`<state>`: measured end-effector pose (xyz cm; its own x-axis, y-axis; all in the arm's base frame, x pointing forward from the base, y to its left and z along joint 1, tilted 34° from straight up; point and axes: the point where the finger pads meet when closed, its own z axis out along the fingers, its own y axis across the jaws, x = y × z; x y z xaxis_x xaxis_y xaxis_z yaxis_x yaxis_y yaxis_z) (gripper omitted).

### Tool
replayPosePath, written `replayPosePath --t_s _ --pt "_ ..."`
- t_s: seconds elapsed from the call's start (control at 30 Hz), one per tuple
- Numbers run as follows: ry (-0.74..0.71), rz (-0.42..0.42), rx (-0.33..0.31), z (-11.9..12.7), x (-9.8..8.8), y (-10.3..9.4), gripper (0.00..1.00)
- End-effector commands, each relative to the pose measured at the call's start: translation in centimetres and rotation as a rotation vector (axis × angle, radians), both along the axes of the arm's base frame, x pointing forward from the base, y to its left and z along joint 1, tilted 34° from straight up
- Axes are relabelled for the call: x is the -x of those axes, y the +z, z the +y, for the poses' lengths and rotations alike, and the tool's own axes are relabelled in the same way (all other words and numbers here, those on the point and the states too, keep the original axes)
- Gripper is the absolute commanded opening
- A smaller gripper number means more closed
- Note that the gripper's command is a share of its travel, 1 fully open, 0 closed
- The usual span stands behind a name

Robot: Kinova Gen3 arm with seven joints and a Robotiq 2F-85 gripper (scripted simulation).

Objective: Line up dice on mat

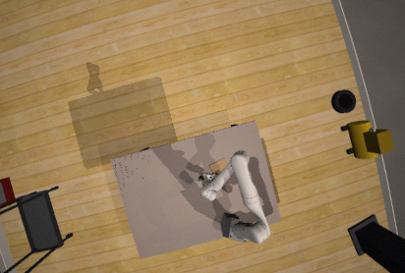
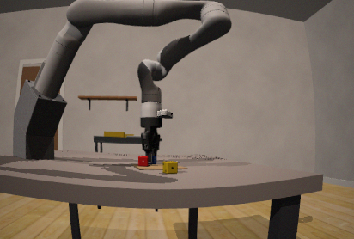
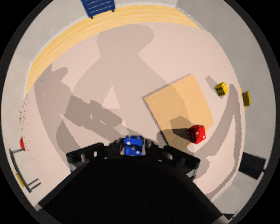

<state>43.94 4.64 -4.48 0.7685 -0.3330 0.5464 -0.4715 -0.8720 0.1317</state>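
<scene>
The blue die point(image 2: 155, 160) point(image 3: 133, 143) stands beside the mat's left edge in the wrist view. My gripper point(image 2: 149, 161) point(image 3: 134, 143) is lowered around it and part open, one finger on each side, with small gaps. The tan mat point(image 1: 217, 165) point(image 2: 156, 168) point(image 3: 172, 102) lies flat. The red die point(image 2: 143, 161) point(image 3: 196, 134) stands at the mat's near right edge in the wrist view; whether it is fully on is unclear. The yellow die point(image 2: 169, 167) point(image 3: 221, 89), with several dark pips on top, stands off the mat, beyond its right edge in the wrist view. Blue and red top numbers are unclear.
The grey table point(image 1: 152, 214) point(image 2: 258, 179) carries the arm's base point(image 2: 39, 129) at the left in the exterior view. The red die is the closest upright obstacle to the fingers. Arm shadows cross the table and part of the mat.
</scene>
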Motion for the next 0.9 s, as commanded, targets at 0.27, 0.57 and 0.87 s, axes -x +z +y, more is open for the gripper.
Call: replayPosePath --t_s 0.27,0.57,0.87 --pt "-0.005 -0.002 -0.004 -0.03 -0.13 -0.13 0.46" --pt "-0.005 -0.002 -0.004 -0.03 -0.13 -0.13 0.46" --pt "-0.005 -0.002 -0.004 -0.03 -0.13 -0.13 0.26"
